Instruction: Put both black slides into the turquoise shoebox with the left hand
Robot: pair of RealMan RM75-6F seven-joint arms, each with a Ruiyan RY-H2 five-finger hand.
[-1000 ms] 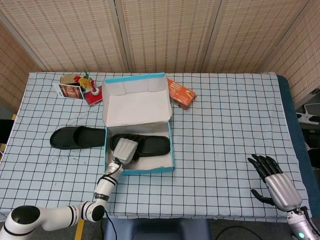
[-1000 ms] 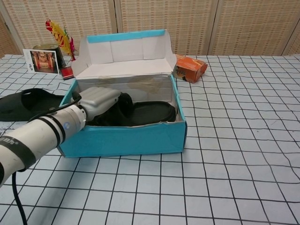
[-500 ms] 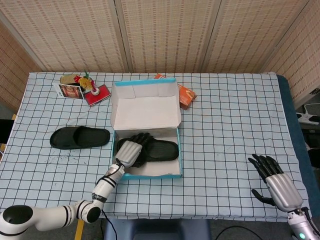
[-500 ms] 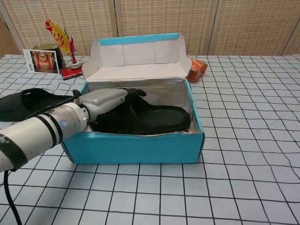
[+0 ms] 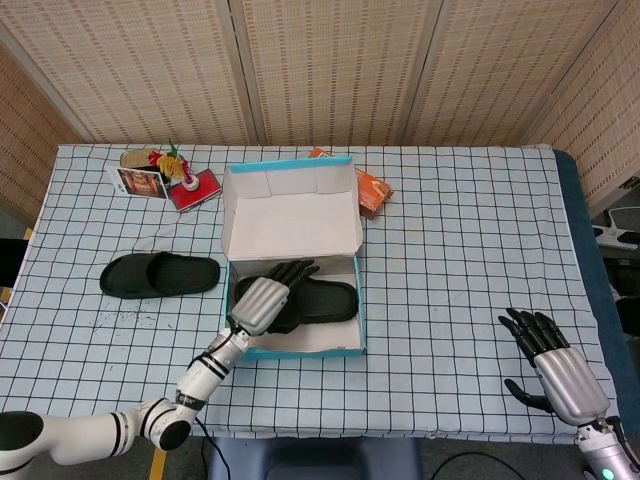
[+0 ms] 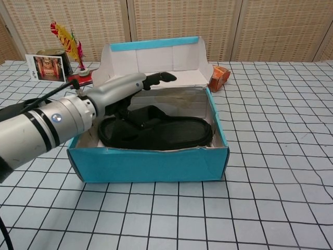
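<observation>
The turquoise shoebox (image 5: 232,318) (image 6: 151,162) stands open mid-table, its lid tilted back. One black slide (image 5: 320,300) (image 6: 166,133) lies flat inside it. Above the box's left part hovers my left hand (image 5: 264,298) (image 6: 120,89), fingers stretched out and apart, holding nothing and lifted off the slide. The second black slide (image 5: 160,274) (image 6: 21,101) lies on the checked cloth to the left of the box, partly hidden by my arm in the chest view. My right hand (image 5: 552,365) rests open near the front right edge, far from everything.
An orange carton (image 5: 372,189) (image 6: 219,77) sits just behind the box's right corner. A photo card (image 5: 138,181) (image 6: 47,67), a red item (image 5: 193,190) and a small decoration (image 6: 66,39) cluster at the back left. Wicker screens close off the back.
The box slid to the right at first, then stayed. My left hand has let go of the slide in the box, risen above it and spread its fingers. The right hand has not moved.
</observation>
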